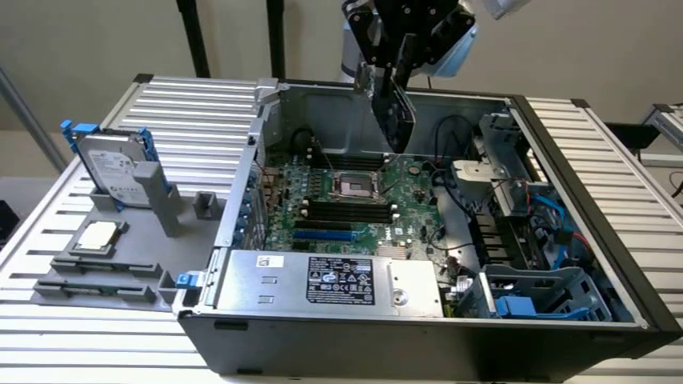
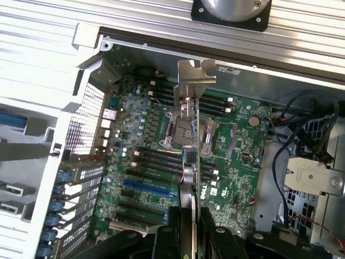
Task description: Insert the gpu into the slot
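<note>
The gpu hangs on edge above the open computer case, and my gripper is shut on its upper end. In the wrist view the gpu runs edge-on away from my gripper, with its silver end bracket at the far end. The card is above the processor socket and clear of the green motherboard. The slot, a long blue strip, lies on the motherboard near the case's front wall, apart from the card. The wrist view shows the slot beside the card's line.
Black memory slots lie between the socket and the blue slot. A silver power supply fills the case's near side. Cables and a drive cage sit on the exterior view's right. A hard drive stands outside on the exterior view's left.
</note>
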`<state>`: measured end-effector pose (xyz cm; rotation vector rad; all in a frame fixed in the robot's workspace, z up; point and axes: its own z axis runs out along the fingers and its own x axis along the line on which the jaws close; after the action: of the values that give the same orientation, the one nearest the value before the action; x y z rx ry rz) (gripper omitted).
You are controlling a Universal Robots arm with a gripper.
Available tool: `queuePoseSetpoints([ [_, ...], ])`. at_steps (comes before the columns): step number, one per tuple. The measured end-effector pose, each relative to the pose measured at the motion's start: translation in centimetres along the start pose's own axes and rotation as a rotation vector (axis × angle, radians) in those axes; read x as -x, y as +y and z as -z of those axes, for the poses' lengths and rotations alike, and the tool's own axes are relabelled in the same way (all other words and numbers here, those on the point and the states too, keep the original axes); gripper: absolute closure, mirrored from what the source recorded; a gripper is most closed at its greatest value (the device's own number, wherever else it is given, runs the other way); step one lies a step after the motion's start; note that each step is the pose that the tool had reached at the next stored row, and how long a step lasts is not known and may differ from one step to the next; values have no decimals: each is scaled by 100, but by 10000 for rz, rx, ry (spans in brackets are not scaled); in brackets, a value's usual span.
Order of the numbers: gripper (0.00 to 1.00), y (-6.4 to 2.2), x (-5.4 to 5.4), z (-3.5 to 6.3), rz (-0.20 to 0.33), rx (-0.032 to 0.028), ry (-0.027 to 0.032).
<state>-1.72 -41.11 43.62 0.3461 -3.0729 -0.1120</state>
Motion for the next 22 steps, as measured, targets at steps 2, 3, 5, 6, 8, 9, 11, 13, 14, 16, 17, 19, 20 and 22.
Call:
queuePoseSetpoints([
  [2,74,0,0,-1,364,-14,27],
  [3,74,0,0,-1,539,-20,40],
  [5,74,0,0,-1,918,-36,70],
  [6,74,0,0,-2,1103,-43,85],
  [8,74,0,0,-2,1462,-57,113],
  [9,74,0,0,-3,1641,-64,126],
  [11,74,0,0,-3,1999,-78,154],
  [13,74,0,0,-4,2374,-93,183],
  [14,74,0,0,-5,2541,-99,195],
  [16,74,-1,0,-6,2906,-113,223],
  [17,74,-1,0,-7,3090,-121,239],
  [19,74,-1,1,-10,3454,-135,266],
  [20,74,-1,0,-11,3639,-142,281],
  [22,74,-1,1,-14,4003,-156,307],
])
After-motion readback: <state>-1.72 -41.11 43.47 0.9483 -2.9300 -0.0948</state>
